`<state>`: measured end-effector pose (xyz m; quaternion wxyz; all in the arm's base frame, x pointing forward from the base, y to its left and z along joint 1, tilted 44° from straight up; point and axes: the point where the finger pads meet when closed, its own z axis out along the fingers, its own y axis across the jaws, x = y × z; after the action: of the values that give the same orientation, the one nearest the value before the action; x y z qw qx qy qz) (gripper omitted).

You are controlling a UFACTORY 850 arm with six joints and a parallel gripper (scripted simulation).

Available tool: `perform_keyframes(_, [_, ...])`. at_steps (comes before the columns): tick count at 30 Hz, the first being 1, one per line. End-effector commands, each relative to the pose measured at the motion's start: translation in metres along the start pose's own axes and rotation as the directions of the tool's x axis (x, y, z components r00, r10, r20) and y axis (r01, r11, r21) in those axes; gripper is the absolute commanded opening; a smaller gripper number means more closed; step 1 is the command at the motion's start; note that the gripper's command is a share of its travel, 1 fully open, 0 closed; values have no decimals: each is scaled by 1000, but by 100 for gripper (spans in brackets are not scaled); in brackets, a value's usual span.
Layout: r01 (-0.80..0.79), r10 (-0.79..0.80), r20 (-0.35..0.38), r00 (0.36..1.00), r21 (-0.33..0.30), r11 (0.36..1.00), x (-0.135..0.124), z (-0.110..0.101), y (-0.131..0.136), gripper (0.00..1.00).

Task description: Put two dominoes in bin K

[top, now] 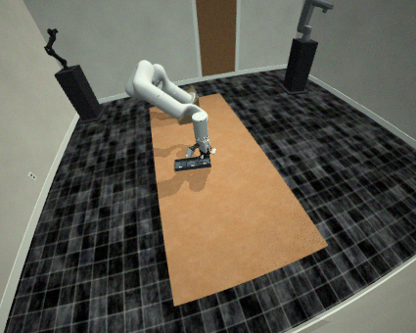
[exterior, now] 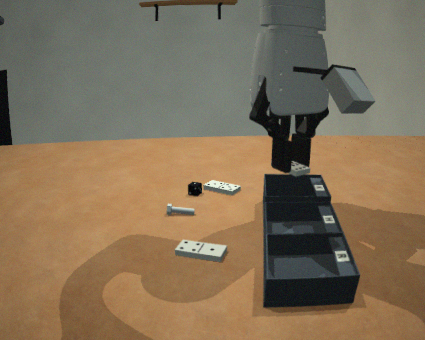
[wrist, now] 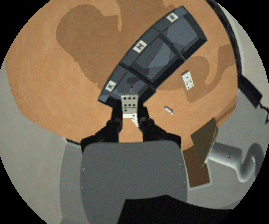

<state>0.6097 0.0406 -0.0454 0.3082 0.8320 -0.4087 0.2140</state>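
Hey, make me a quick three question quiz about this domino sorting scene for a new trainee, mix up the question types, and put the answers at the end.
1. True or false: the gripper is shut on a domino.
2. How many dominoes lie on the table outside the bins? A) one B) two C) three
3. Fill in: the gripper hangs above the ____ compartment of the three-bin tray, as the exterior view shows it.

Key: 1 true. 2 B, one beside the black die and one nearer the camera, past the bolt. 3 farthest.
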Motion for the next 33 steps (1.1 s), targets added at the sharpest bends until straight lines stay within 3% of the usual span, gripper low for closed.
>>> perform_keyframes(1, [-157, 157, -2, 988, 6, 988, 2, -1, -1, 0])
perform_keyframes(11, [-370, 370, 2, 929, 3, 929, 2, -1, -1, 0])
perform_keyframes(19, [-593, 593, -2, 805, 15, 805, 2, -1, -1, 0])
perform_keyframes(33, [-597, 597, -2, 802, 16, 802, 2, -1, -1, 0])
